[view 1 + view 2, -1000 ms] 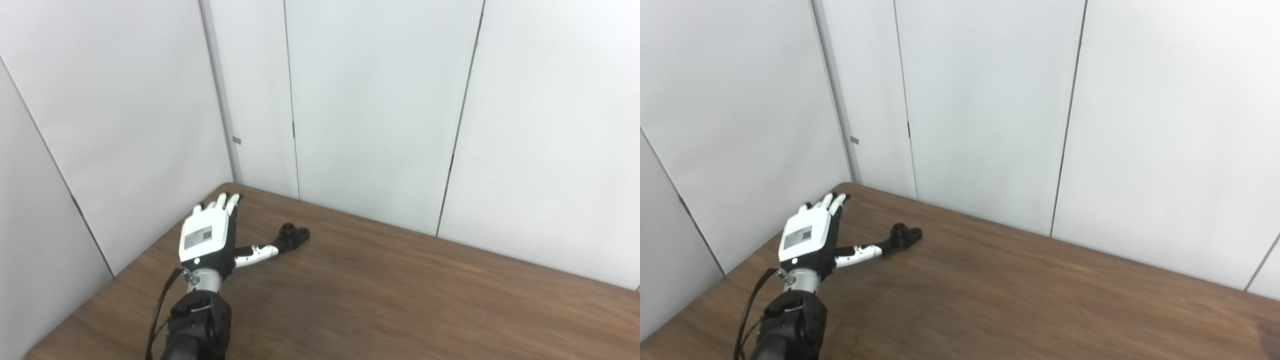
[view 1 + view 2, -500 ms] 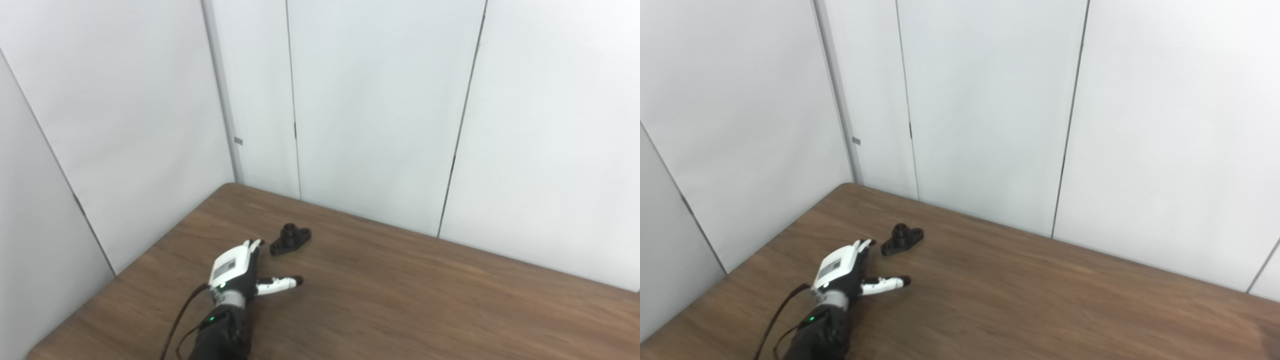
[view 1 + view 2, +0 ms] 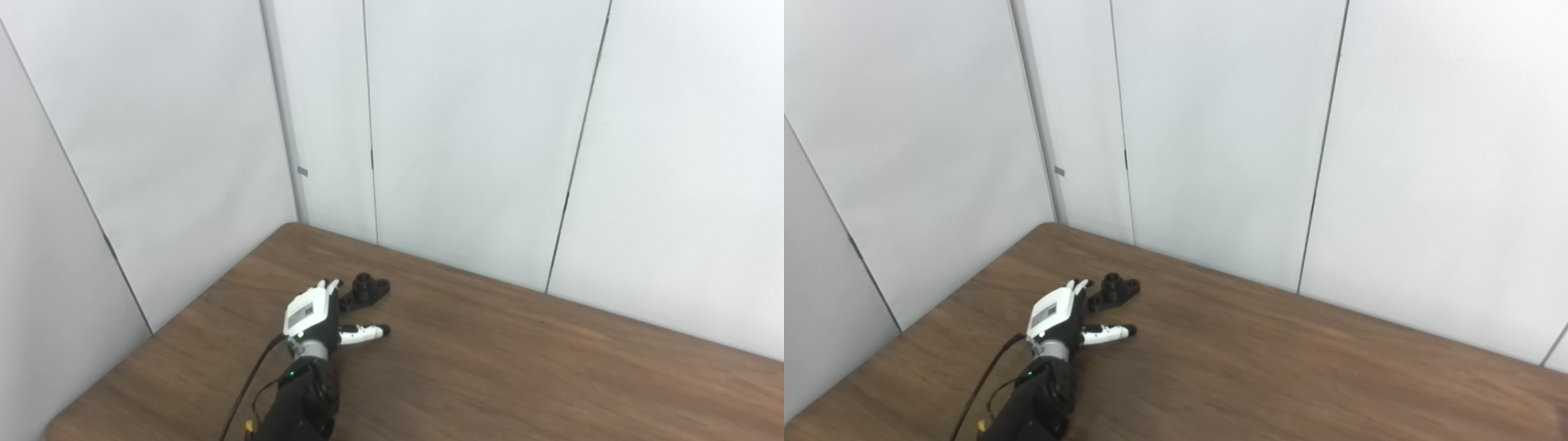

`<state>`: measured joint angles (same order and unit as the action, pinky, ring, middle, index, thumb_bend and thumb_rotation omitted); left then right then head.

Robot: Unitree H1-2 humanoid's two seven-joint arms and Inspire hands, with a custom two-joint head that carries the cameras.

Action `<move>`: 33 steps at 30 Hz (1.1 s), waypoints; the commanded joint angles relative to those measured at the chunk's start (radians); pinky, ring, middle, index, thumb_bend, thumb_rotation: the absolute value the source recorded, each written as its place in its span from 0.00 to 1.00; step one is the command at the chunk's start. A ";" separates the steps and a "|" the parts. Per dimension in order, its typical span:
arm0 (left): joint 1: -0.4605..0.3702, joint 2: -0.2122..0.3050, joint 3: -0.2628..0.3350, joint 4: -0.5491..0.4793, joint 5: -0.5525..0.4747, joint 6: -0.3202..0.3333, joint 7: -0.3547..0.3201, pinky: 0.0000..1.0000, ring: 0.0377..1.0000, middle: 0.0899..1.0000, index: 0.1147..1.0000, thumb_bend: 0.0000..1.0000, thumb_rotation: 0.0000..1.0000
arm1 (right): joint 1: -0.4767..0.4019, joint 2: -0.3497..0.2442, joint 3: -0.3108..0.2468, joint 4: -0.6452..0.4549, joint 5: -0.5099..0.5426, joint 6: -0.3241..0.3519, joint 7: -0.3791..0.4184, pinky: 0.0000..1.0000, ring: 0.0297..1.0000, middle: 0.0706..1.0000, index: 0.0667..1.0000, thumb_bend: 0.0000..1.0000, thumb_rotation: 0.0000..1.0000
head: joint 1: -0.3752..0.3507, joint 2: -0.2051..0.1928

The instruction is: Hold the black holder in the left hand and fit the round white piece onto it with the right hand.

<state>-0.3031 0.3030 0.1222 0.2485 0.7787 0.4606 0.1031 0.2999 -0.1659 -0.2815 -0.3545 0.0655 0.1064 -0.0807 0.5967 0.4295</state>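
So the holder point(image 3: 365, 291) sits flat on the tabletop point(image 3: 520, 367), back toward the far left corner, and the left hand point(image 3: 313, 315) is right beside it on the near side with nothing in it. The fingers point(image 3: 331, 286) are stretched out toward the holder's near end and the thumb point(image 3: 366, 333) sticks out sideways to the right, so the hand is spread open; I honestly can't tell if the fingertips are touching the holder or just short of it. The holder looks like a small rigid black part, a flat base with a hole at the end toward the wall and a short round boss standing up in the middle. My guess is it's light and stiff, probably plastic, so no worry about crushing it, but it's low to the wood and likely to skid away if it gets nudged instead of pinched. I'd take it by the long sides of the base, thumb on one side and fingers on the other, and keep off the boss, since that's most likely where the white piece has to go. Speaking of which, the white piece isn't anywhere in either view, and neither is the right hand, so that half of the job hasn't started yet as far as I can see.
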 commanded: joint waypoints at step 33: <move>-0.019 0.046 0.109 0.016 0.157 0.009 -0.052 1.00 1.00 1.00 0.95 1.00 0.47 | 0.022 -0.034 -0.047 0.027 -0.008 -0.125 0.021 0.55 0.70 0.77 0.82 0.43 0.43 | 0.006 0.022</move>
<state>-0.3102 0.3311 0.2211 0.2955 0.9135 0.4616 0.0426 0.3205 -0.1852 -0.3154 -0.3089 0.0580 0.0162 -0.0590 0.6044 0.4510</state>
